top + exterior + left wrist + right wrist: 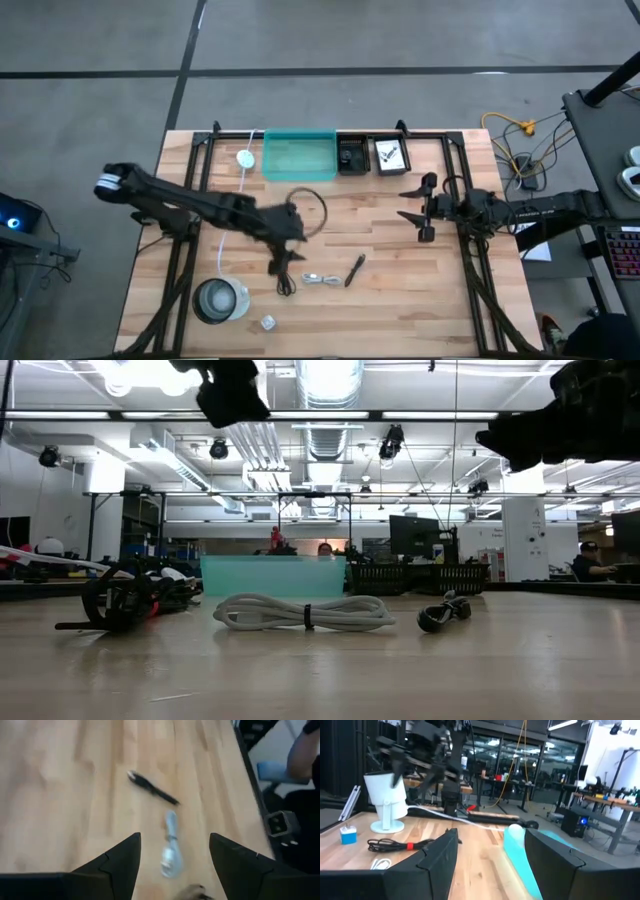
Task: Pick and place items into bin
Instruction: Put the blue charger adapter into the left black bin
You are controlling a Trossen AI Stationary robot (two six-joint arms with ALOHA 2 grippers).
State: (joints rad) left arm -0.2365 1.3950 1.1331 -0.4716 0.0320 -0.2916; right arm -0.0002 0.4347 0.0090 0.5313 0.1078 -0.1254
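My left gripper (289, 252) (175, 838) is open and hovers above the table's middle. Its fingers point down over the silvery cable (170, 847) (320, 280) (305, 612), which lies coiled on the wood. A folded black cable (152, 790) (355, 270) lies just beyond it. A black cable with a red tie (285, 281) (120, 600) (400, 845) lies beside the left gripper. A small white and blue block sits near the front edge. The teal bin (298, 156) (272, 575) (520, 855) stands at the far edge. My right gripper (420, 205) (490, 833) is open and waits at the table's right.
A white lamp stands near the front left. A long white cord with a disc (245, 158) runs left of the bin. Two black trays (352, 156) (390, 155) sit right of the bin. A black cable loop (312, 210) belongs to my left arm.
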